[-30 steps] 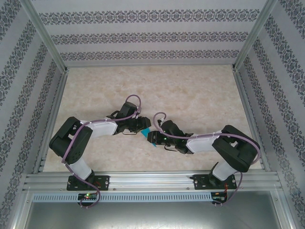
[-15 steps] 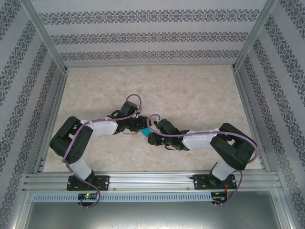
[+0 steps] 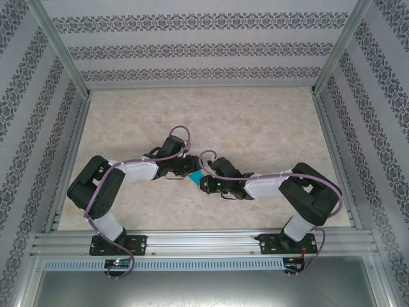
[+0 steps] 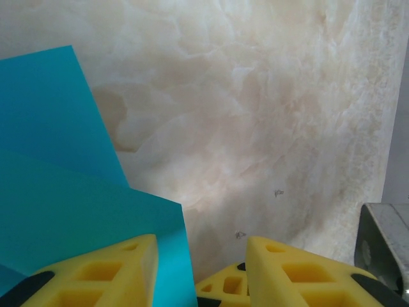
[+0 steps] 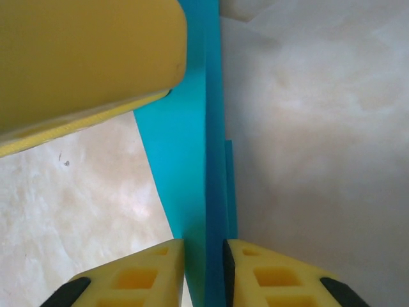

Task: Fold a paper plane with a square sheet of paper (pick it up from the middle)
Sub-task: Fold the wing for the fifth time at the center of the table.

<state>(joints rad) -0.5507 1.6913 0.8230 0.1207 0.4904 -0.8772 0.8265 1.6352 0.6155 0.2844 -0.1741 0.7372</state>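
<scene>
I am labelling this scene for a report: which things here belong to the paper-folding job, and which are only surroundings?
Job: teal paper, right gripper pinching it, left gripper.
Surroundings: marble-patterned table, patterned walls, metal frame.

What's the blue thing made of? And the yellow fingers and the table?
The blue sheet looks like thin matte paper: it holds sharp creases. The yellow fingers seem soft plastic or foam, with moulded hollows. The table looks like marble-patterned stone or laminate.
</scene>
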